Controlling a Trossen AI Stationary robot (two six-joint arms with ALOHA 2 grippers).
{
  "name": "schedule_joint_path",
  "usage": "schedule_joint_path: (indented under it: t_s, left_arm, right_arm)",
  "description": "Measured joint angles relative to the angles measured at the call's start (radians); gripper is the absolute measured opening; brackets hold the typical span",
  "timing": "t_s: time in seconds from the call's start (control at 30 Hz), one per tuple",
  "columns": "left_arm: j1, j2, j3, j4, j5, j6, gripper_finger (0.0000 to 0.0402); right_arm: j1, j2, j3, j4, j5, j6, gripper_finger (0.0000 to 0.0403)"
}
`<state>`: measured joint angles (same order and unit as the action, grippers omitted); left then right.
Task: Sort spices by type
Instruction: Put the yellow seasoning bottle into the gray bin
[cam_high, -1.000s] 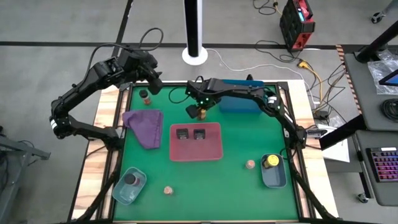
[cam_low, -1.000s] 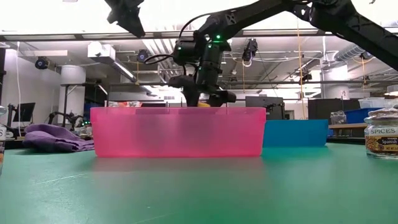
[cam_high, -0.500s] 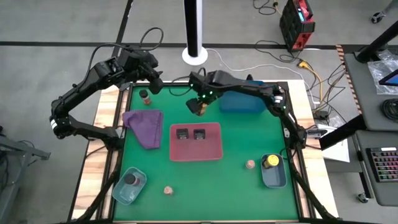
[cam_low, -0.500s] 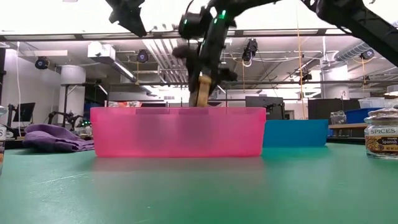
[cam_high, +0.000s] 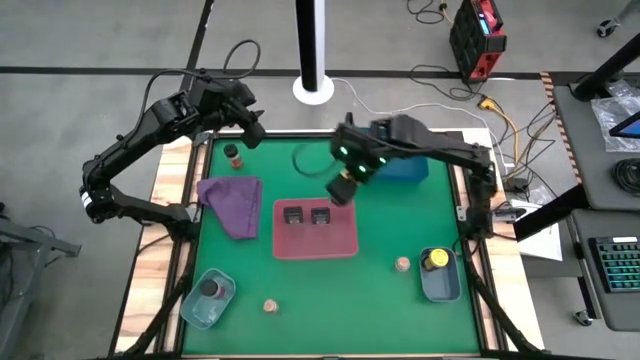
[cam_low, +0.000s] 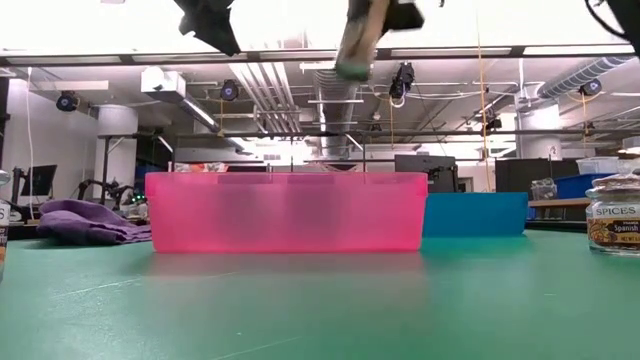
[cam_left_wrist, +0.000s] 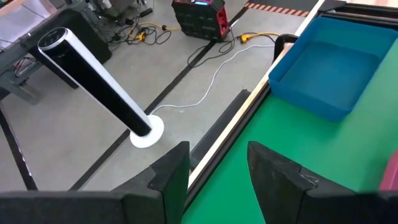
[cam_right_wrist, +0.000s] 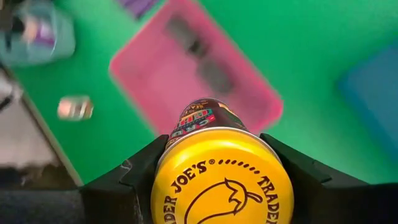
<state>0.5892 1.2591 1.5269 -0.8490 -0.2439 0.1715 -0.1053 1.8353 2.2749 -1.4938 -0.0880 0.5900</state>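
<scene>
My right gripper (cam_high: 345, 187) is shut on a yellow-capped jar (cam_right_wrist: 216, 182) high above the far right corner of the red tray (cam_high: 345, 248); the jar shows at the top of the low view (cam_low: 352, 42). Two black square tins (cam_high: 307, 214) lie in the red tray. My left gripper (cam_high: 252, 130) is open and empty, raised over the table's far left, near a brown shaker (cam_high: 233, 155) that stands on the mat. A second yellow-capped jar (cam_high: 435, 260) sits in the grey-blue tray (cam_high: 441, 290). A dark shaker (cam_high: 210, 289) sits in the clear tray (cam_high: 193, 312). My right gripper pinches the jar's yellow cap (cam_right_wrist: 163, 180) between its two fingers (cam_right_wrist: 298, 177), one on each side of the rim. The fingers come from above. The jar's body (cam_right_wrist: 202, 118) points down past the fingertips, tilted, lifted clear of the table and the tray.
A blue tray (cam_high: 398, 165) stands at the far edge, right of middle. A purple cloth (cam_high: 232, 203) lies left of the red tray. Two pale tan jars (cam_high: 270, 306) (cam_high: 402, 265) stand on the mat near the front. A spice jar (cam_low: 612, 215) stands at the right in the low view.
My right gripper has risen steeply from the mat behind the red tray, carrying the yellow-capped jar up and a little toward the table's right and near edges. The jar is now lifted clear and tilted.
</scene>
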Motion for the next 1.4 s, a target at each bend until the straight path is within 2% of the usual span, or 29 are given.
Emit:
schedule_joint_path:
  t_s: [0.1, 0.33, 0.47, 0.53, 0.67, 0.87, 1.07, 1.2, 1.4]
  left_arm:
    - [0.0, 0.0, 0.0, 0.0, 0.0, -0.014, 0.0146]
    - [0.0, 0.0, 0.0, -0.002, -0.001, -0.046, 0.0146]
    - [-0.007, -0.005, 0.0, -0.018, 0.007, -0.192, 0.0146]
    - [-0.018, -0.013, 0.002, -0.024, 0.061, -0.262, 0.0146]
    - [-0.074, -0.024, 0.025, -0.02, 0.156, -0.356, 0.0146]
    - [-0.182, -0.032, 0.083, -0.022, 0.151, -0.375, 0.0146]
    - [-0.21, -0.032, 0.137, -0.018, 0.147, -0.37, 0.0146]
    - [-0.21, -0.032, 0.156, -0.016, 0.146, -0.349, 0.0146]
    - [-0.21, -0.032, 0.16, -0.031, 0.145, -0.318, 0.0146]
  right_arm:
    - [0.093, -0.053, 0.0, -0.082, 0.007, 0.079, 0.0215]
    - [0.396, -0.131, -0.044, -0.075, 0.128, 0.26, 0.0215]
    - [0.546, -0.168, -0.099, -0.077, 0.164, 0.338, 0.0215]
    - [0.606, -0.184, -0.139, -0.076, 0.174, 0.368, 0.0215]
    - [0.702, -0.236, -0.263, -0.076, 0.177, 0.478, 0.0215]
    - [0.842, -0.364, -0.523, -0.075, 0.178, 0.695, 0.0215]
    - [0.994, -0.518, -0.786, -0.014, 0.192, 0.885, 0.0215]
    - [1.061, -0.587, -0.924, 0.022, 0.194, 0.943, 0.0215]
    - [1.091, -0.607, -1.063, 0.066, 0.197, 0.894, 0.0215]
